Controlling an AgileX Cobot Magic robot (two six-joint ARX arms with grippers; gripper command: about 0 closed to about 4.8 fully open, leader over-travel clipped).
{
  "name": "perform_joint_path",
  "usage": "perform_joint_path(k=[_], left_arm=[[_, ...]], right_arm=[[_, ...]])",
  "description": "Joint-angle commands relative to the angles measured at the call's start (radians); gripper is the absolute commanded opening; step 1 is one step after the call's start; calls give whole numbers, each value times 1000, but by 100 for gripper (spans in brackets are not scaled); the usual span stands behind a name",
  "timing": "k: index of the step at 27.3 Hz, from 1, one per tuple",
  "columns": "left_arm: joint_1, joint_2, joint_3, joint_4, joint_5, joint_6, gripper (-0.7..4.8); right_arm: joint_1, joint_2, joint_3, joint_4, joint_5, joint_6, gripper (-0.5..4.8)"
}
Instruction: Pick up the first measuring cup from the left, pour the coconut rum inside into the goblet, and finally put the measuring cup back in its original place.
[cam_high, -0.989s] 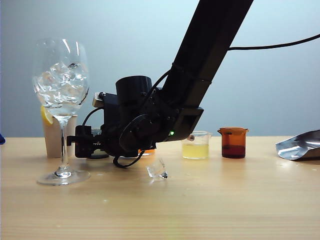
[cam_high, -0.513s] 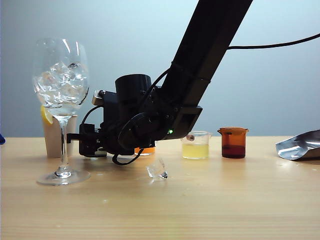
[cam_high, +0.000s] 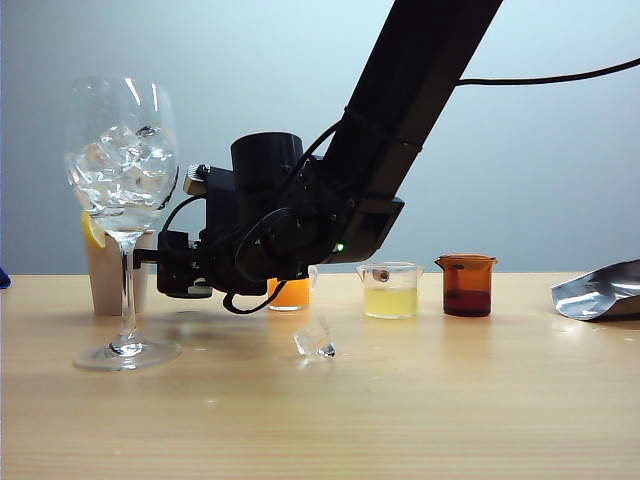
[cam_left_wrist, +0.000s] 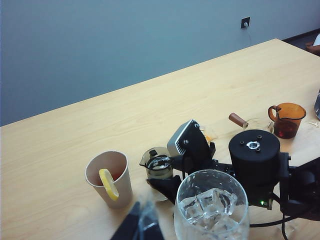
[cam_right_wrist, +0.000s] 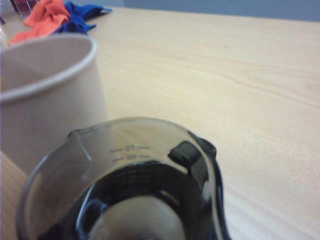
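Observation:
The smoky grey measuring cup sits between the fingers of my right gripper, which is shut on it and holds it just off the table. In the exterior view the gripper hides most of the cup. From the right wrist the measuring cup fills the foreground, with a clear pool of coconut rum at its bottom. The goblet, full of ice, stands just left of the gripper; from the left wrist the goblet is in the foreground. My left gripper is a dark blur at the picture's edge.
A beige paper cup with a lemon slice stands behind the goblet. An orange-liquid cup, a pale yellow cup and an amber cup line up to the right. An ice cube lies in front; a silver scoop far right.
My right gripper has closed on the measuring cup and risen a little with it, uncovering the orange-liquid cup behind. The goblet and the other cups have not moved.

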Motion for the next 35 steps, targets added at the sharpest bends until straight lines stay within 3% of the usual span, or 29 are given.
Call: perform_joint_path(k=[1, 16, 35], left_arm=[[1, -2, 5, 8, -3, 0, -6], [1, -2, 5, 16, -29, 0, -6], [1, -2, 5, 17, -18, -1, -6]], right_arm=[[-3, -22, 10, 21, -19, -5, 57], [-2, -92, 10, -6, -59, -28, 49], [-14, -247, 10, -175, -74, -59, 49]])
